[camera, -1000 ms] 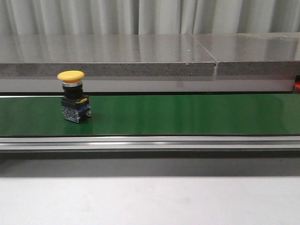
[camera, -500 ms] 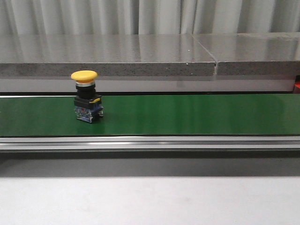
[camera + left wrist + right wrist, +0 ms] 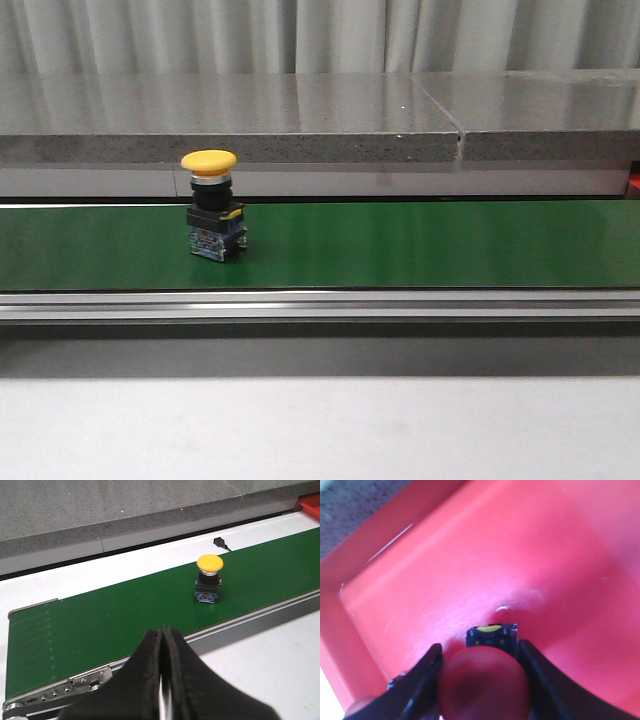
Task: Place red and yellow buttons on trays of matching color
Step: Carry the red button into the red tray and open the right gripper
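A yellow button with a black and blue base stands upright on the green belt, left of centre. In the left wrist view the yellow button is well ahead of my left gripper, which is shut and empty over the belt's near rail. My right gripper is shut on the red button, its fingers on either side of the dome and base. It holds the button low inside the red tray. No yellow tray is in view.
A grey stone ledge runs behind the belt, and an aluminium rail runs along its front. A sliver of the red tray shows at the far right of the front view. A small black cable end lies beyond the belt.
The yellow button has travelled to the right along the belt, still upright. Neither arm appears in the front view.
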Motion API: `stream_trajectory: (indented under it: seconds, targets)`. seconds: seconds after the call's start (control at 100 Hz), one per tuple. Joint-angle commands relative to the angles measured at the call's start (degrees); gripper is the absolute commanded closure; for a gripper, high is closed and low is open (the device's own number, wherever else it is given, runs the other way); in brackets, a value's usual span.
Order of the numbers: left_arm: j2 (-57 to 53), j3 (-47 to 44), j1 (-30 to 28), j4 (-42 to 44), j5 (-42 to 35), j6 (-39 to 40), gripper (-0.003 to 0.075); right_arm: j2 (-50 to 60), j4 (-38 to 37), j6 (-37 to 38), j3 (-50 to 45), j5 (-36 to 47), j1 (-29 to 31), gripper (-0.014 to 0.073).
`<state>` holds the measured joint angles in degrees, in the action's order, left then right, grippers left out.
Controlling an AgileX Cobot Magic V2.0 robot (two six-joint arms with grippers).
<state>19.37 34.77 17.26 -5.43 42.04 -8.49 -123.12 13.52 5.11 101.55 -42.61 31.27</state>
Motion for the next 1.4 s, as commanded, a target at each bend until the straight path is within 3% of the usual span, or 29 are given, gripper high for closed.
stream_trajectory:
  seconds: [0.0,0.09,0.25,0.32,0.77,1.05,1.39]
  targets:
    - [0.5,1.6,0.4,-0.9,-3.8,0.7,0.0741,3.0,1.9,-0.3,1.9,3.2,0.1,0.0552]
    - [0.5,1.6,0.4,-0.9,-3.8,0.7,0.0741,3.0,2.8,-0.3,1.9,3.7,0.1,0.0489]
    - [0.5,1.6,0.4,-0.9,-3.8,0.7,0.0741,3.0,3.5,-0.3,1.9,4.0,0.1,0.0174]
    - [0.5,1.6,0.4,-0.9,-3.8,0.7,0.0741,3.0,3.5,-0.3,1.9,4.0,0.1,0.0109]
    - [0.5,1.6,0.4,-0.9,-3.8,0.7,0.0741,12.1,-1.0,-0.4,-0.5,4.7,0.0,0.0105]
    - [0.5,1.6,0.4,-0.9,-3.8,0.7,0.0741,28.3,-1.6,-1.2,-17.8,16.9,0.0,0.0105]
    - [0.5,1.6,0.4,-0.9,-3.8,0.7,0.0741,41.9,-1.6,-1.8,-31.5,16.6,-0.3,0.0105]
